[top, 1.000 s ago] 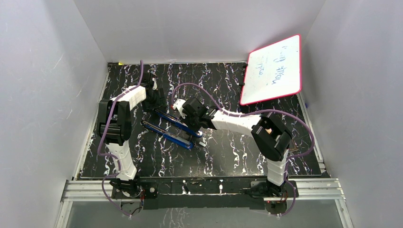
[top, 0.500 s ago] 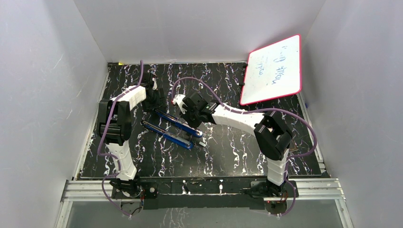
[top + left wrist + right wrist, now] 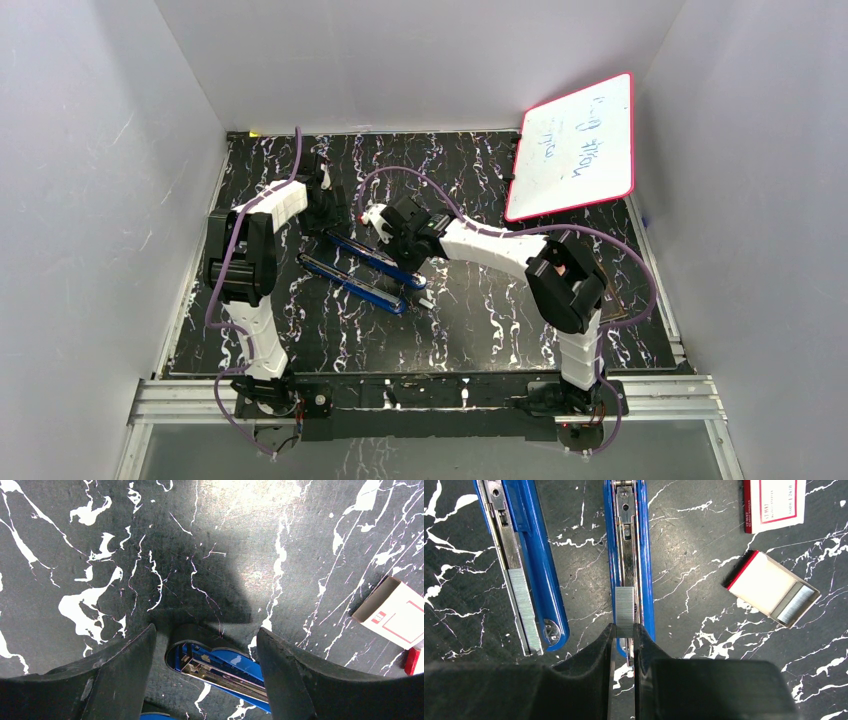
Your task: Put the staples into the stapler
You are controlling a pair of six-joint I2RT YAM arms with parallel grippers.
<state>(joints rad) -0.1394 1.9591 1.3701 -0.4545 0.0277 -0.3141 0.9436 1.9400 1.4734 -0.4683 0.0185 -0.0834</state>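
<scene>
Two long blue stapler parts lie side by side, channels up. The left stapler part (image 3: pixel 531 565) has a grey strip of staples (image 3: pixel 524 605) in its rail. My right gripper (image 3: pixel 625 627) is shut on a short silvery strip of staples (image 3: pixel 625 605), held over the open rail of the other stapler part (image 3: pixel 629 555) (image 3: pixel 372 256); whether it touches the rail I cannot tell. My left gripper (image 3: pixel 205 632) (image 3: pixel 325 215) is open, its fingers either side of that stapler's far end (image 3: pixel 220 667) with gaps on both sides.
An open box tray (image 3: pixel 769 587) with more staples (image 3: pixel 796 605) lies right of the stapler, and a red-and-white box sleeve (image 3: pixel 774 502) beyond it. A whiteboard (image 3: pixel 575 145) leans at the back right. White walls close in the black marbled mat (image 3: pixel 480 330).
My right gripper has moved a little up and to the left along the stapler with the staple strip in it. The left arm has stayed put.
</scene>
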